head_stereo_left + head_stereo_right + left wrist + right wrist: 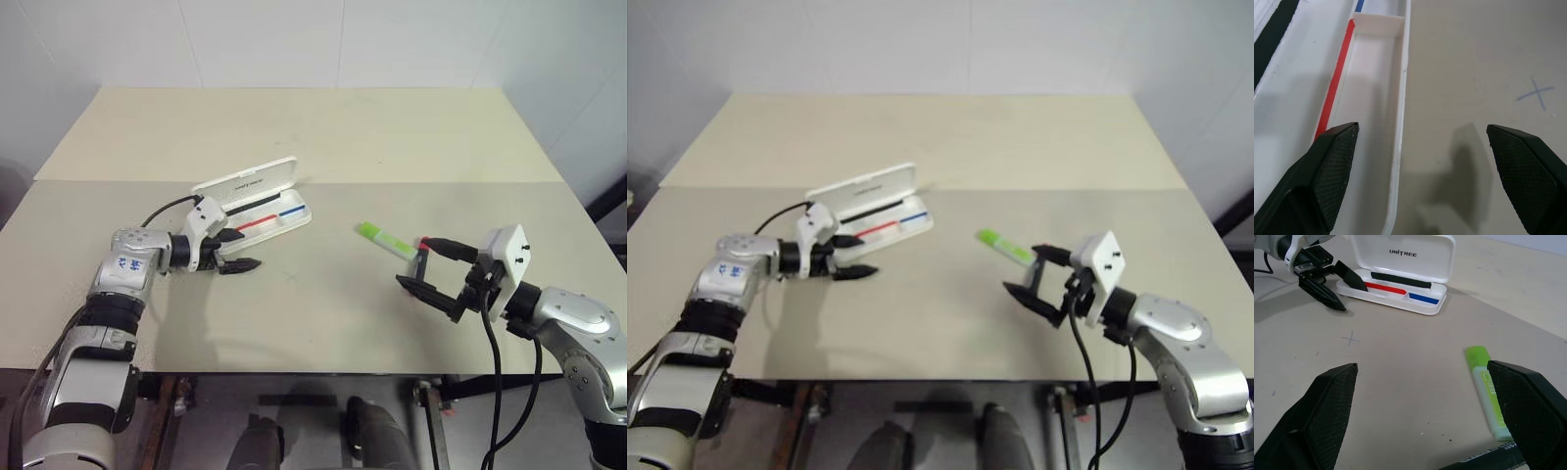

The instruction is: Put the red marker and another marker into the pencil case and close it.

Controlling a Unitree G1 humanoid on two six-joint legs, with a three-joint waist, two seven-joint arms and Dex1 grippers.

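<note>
Nearest, at the lower right of the left eye view, the right gripper hovers with its two black fingers spread wide and empty. Between and just behind those fingers lies the slim dark-barrelled marker with a red end, partly hidden by them, so contact cannot be told. Just up and left of it, touching or nearly so, rests the chunky lime-green marker with a paler end, flat on the beige tabletop. Left of centre, the left gripper is likewise spread apart and holds nothing; one finger reaches over the near end of the tray of the flat white hard-plastic pencil case, the other stands over bare table beside it. That case sits open, lid raised behind, red and blue stripes showing inside, well apart from both markers
</note>
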